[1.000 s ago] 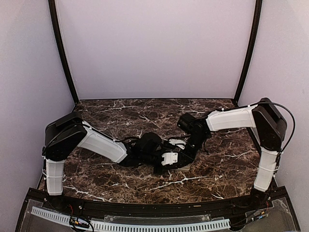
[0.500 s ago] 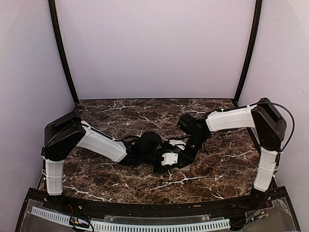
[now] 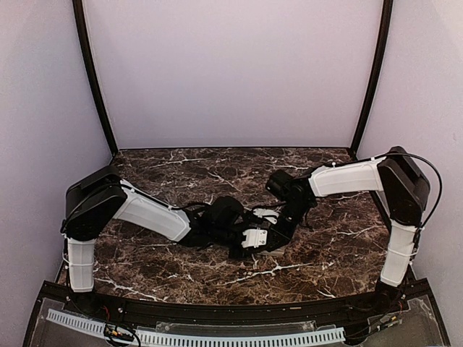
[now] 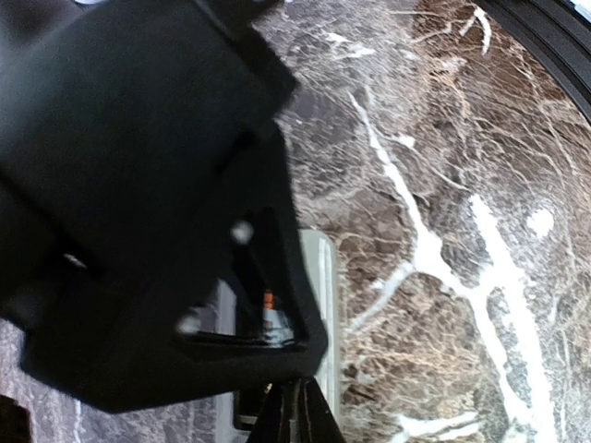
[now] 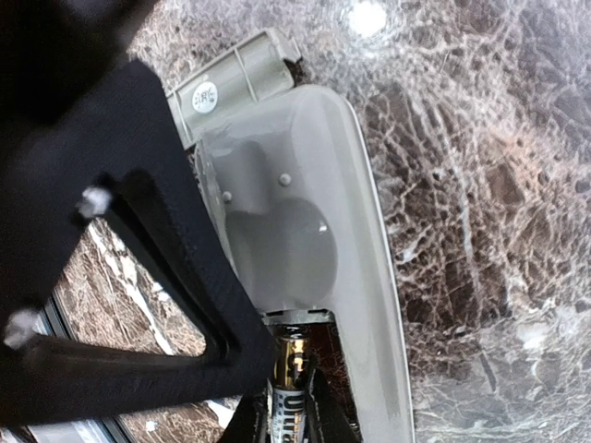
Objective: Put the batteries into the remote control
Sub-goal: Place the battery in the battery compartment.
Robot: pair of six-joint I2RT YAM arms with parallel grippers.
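The remote control (image 5: 314,185) lies grey back up on the marble, its battery recess open at the near end. My right gripper (image 5: 288,392) is shut on a battery (image 5: 289,365) with a gold-and-black end and a white label, its tip inside the recess. In the left wrist view the right gripper's black body hides most of the remote (image 4: 319,277); a red-orange bit of a battery (image 4: 269,300) shows through its frame. My left gripper (image 4: 294,411) is shut just beside it, with nothing seen between the fingers. From above, both grippers meet over the remote (image 3: 253,237).
A grey battery cover (image 5: 235,83) with a round sticker lies at the remote's far end. The left gripper's black frame (image 5: 175,268) crowds the remote's left side. Dark marble table (image 3: 325,238) spreads around, with a black rail (image 3: 217,307) along the near edge.
The left gripper's jaws have closed. Both arms have stayed almost still over the remote.
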